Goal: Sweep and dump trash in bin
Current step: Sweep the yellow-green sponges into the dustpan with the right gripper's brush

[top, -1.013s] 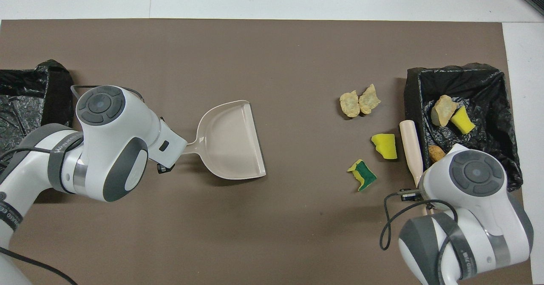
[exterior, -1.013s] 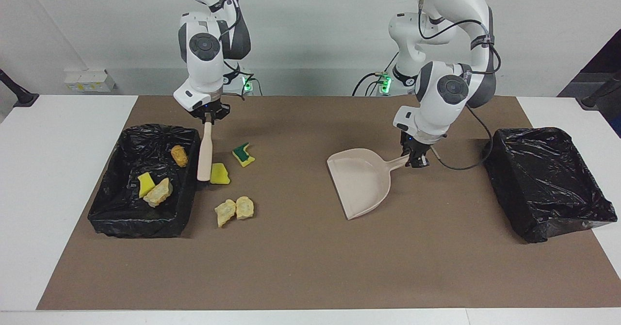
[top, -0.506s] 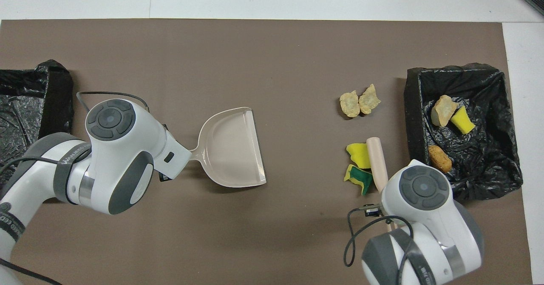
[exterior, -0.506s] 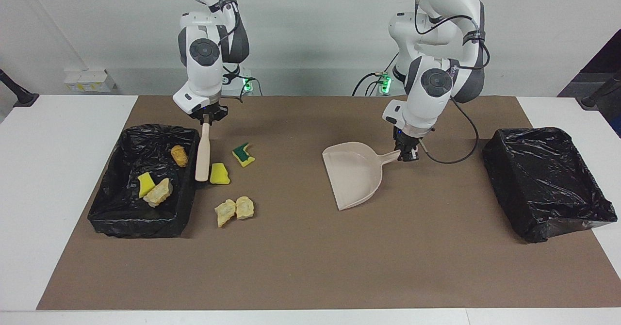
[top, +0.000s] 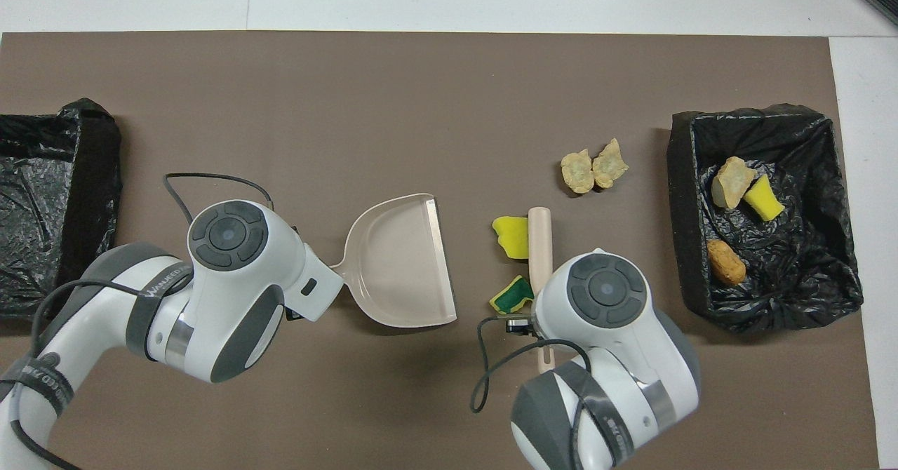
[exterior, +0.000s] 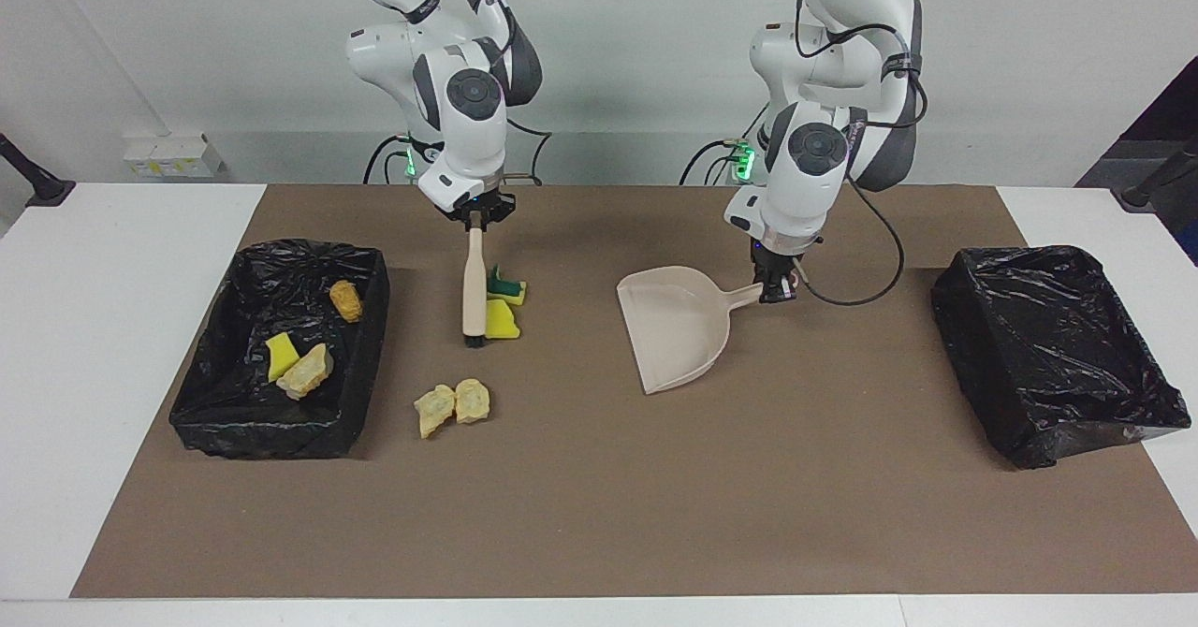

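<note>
My right gripper (exterior: pixel 475 218) is shut on the beige brush (exterior: pixel 474 281), whose head rests on the mat against a yellow sponge bit (exterior: pixel 504 321) and a green-topped sponge bit (exterior: pixel 506 286). Both bits lie between the brush (top: pixel 540 242) and the beige dustpan (top: pixel 403 259). Two tan crumbly chunks (exterior: pixel 453 404) lie farther from the robots. My left gripper (exterior: pixel 775 288) is shut on the dustpan's handle, and the pan (exterior: pixel 679 337) is empty. An orange chunk (exterior: pixel 346 300), a yellow bit (exterior: pixel 281 354) and a tan chunk (exterior: pixel 306 371) lie in the black-lined bin (exterior: pixel 271 435).
A second black-lined bin (exterior: pixel 1086 435) stands empty at the left arm's end of the brown mat. In the overhead view the two arms' wrists cover their grippers. The two tan chunks (top: pixel 593 170) lie beside the filled bin (top: pixel 679 175).
The right gripper swept the brush toward the left arm's end, pushing the two sponge bits toward the dustpan. The left gripper shifted the dustpan toward the brush.
</note>
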